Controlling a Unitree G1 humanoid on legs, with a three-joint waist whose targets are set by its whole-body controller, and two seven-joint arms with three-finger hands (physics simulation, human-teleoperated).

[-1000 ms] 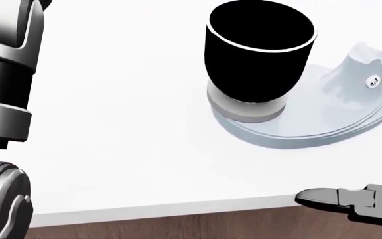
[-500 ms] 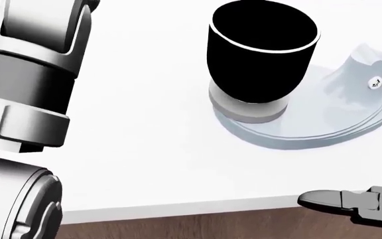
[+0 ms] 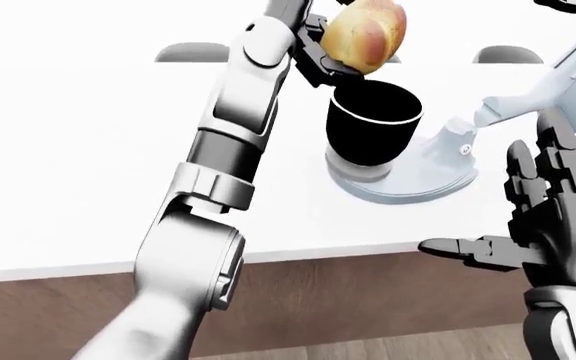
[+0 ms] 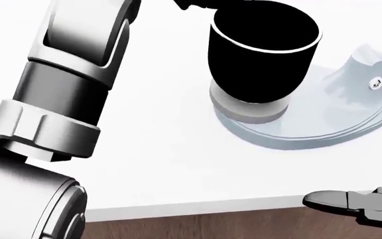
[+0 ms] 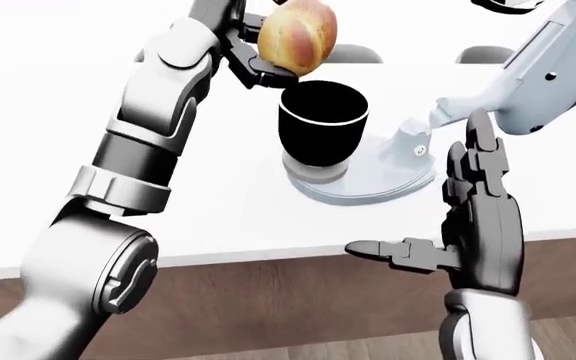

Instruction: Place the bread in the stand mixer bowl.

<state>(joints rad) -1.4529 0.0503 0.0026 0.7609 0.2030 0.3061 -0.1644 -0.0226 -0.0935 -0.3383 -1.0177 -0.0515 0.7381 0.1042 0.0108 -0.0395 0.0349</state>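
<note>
Our left hand (image 3: 318, 56) has its dark fingers (image 5: 258, 73) closed round the one loaf of bread (image 3: 366, 34), gripping it from the left and from underneath. The bread sticks out to the right of the fingers in the eye views, so most of its golden crust is clear of them. Its long axis runs roughly upright, tilted a little with the upper end leaning to the right, and that upper end is cut off by the top edge of the left-eye view. The loaf hangs in the air just above the left part of the rim of the single black bowl (image 3: 373, 124), not touching it.

Our right hand (image 5: 473, 225) is spread wide and holds nothing: two fingers point up and the thumb (image 3: 468, 249) sticks out to the left, near the lower right of both eye views, in front of the counter edge.

The bowl stands upright on the pale base of the one mixer (image 4: 323, 114), whose tilted head (image 5: 548, 67) rises at the upper right. The mixer stands on a white counter (image 3: 88, 165) with a wood-coloured face below. Three grey chair backs (image 3: 193, 52) show beyond the counter's far edge.
</note>
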